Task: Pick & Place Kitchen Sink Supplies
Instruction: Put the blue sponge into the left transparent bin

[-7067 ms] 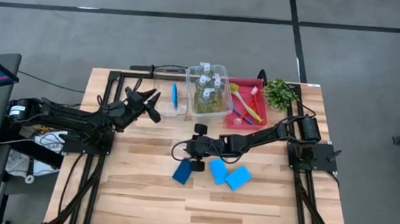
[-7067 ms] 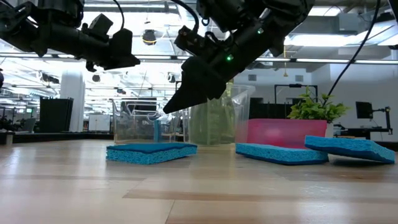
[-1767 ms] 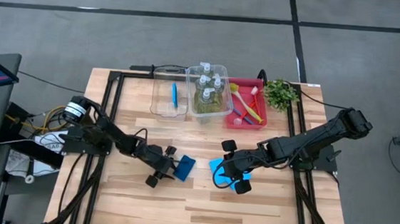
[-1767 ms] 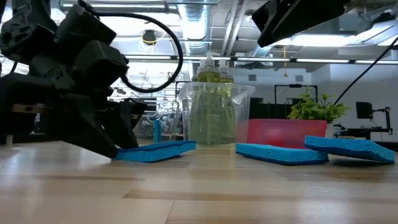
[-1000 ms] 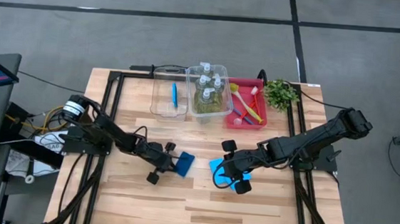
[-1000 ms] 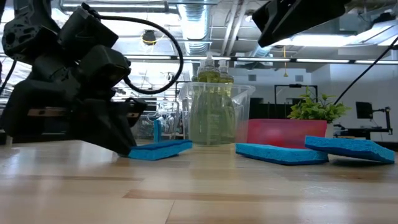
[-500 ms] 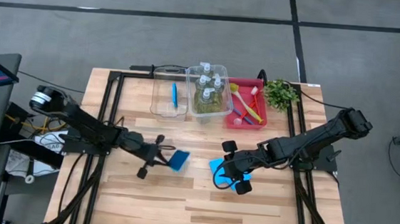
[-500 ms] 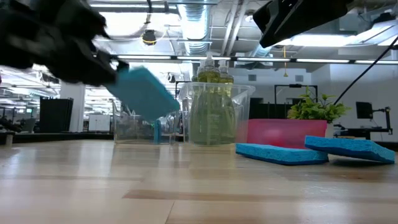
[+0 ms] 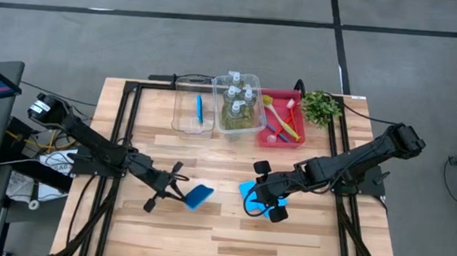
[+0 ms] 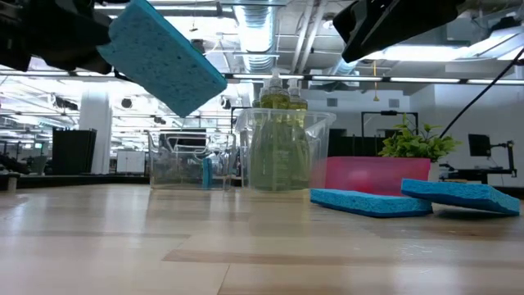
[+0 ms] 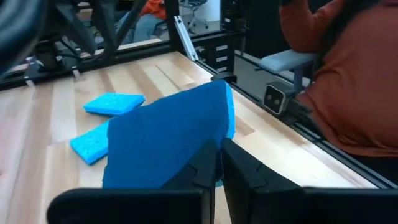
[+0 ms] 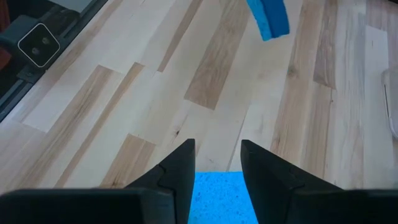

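Left gripper (image 9: 176,191) is clamped on one edge of a blue sponge (image 9: 199,196), lifted at the table's seven o'clock; that thin edge grip could let it slip. Right gripper (image 9: 260,198) hovers, fingers apart.

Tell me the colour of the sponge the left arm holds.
Blue sponge; the low view shows it best.

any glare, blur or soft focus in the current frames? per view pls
Low view: bright ceiling lights behind, arms reduced to dark silhouettes; lifted sponge sharp. Left wrist view: held sponge and near fingers soft, person behind blurred. High view: even light, no glare. Right wrist view: table evenly lit, own fingers slightly soft.
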